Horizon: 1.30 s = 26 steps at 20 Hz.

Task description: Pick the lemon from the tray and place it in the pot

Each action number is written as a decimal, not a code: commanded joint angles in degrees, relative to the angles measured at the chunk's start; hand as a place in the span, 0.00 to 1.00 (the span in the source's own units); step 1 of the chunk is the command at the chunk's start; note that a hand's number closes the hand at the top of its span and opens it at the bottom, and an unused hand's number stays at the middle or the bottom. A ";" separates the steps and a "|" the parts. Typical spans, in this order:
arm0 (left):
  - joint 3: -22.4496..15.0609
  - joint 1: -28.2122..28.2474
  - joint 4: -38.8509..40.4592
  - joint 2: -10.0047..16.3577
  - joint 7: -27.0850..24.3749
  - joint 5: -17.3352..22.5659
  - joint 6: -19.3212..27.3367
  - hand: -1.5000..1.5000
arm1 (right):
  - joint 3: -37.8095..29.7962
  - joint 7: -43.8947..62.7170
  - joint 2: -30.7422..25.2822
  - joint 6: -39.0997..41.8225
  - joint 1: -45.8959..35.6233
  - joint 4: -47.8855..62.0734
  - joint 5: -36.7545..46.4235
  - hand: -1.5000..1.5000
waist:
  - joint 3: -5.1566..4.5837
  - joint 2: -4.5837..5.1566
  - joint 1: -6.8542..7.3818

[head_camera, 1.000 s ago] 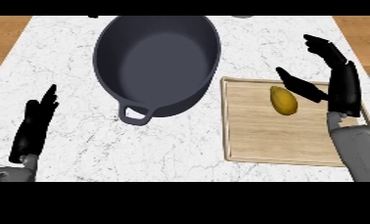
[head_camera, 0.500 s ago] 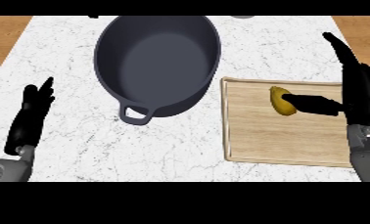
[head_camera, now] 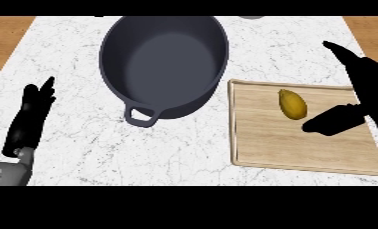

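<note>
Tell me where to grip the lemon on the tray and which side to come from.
Pinch the lemon across its narrow middle. It lies flat on the tray, long axis running near to far, so its flanks face left and right. Come from the right, where the open right hand is beside it.

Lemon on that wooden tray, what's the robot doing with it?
The robot's right hand is open beside the lemon, its thumb close to the lemon's lower end. The lemon is not picked up yet; it lies on the wooden tray. The dark pot where it should go stands empty, left of the tray. The left hand rests open at the view's left edge.
</note>
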 commanded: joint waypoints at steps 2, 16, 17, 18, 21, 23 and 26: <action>0.48 -0.98 -1.13 -0.07 1.82 -0.56 -0.14 0.50 | 0.08 11.83 0.62 11.43 -4.57 -1.96 -10.02 0.00 | 0.10 0.18 0.24; 0.49 -1.57 -3.23 -2.96 4.84 -3.55 0.02 0.50 | 1.77 7.21 2.74 8.22 -2.40 9.94 -5.78 0.00 | 0.20 0.36 0.15; -0.34 1.03 0.04 -5.72 -1.07 -5.39 1.94 0.50 | 2.08 10.04 3.06 9.47 -3.17 8.31 -6.50 0.00 | 0.15 0.35 0.09; 1.86 -0.86 -0.49 -3.08 2.03 -3.02 -1.47 0.50 | 4.50 12.63 6.02 8.08 -4.84 8.27 -3.71 0.00 | 0.16 0.34 0.30; 1.55 1.80 -3.01 -3.97 1.57 -4.24 -0.53 0.50 | 4.44 6.59 6.76 7.08 -2.23 13.49 -1.49 0.00 | 0.20 0.35 0.51; 3.06 2.21 -2.60 -3.76 1.15 -3.98 -2.69 0.50 | 1.82 3.09 8.19 7.96 -3.64 16.40 0.04 0.00 | 0.19 0.36 0.44; 5.37 0.04 -0.27 -3.85 0.42 -4.67 -3.55 0.50 | 2.21 5.42 10.92 8.42 -2.73 13.50 3.27 0.00 | 0.18 0.32 0.16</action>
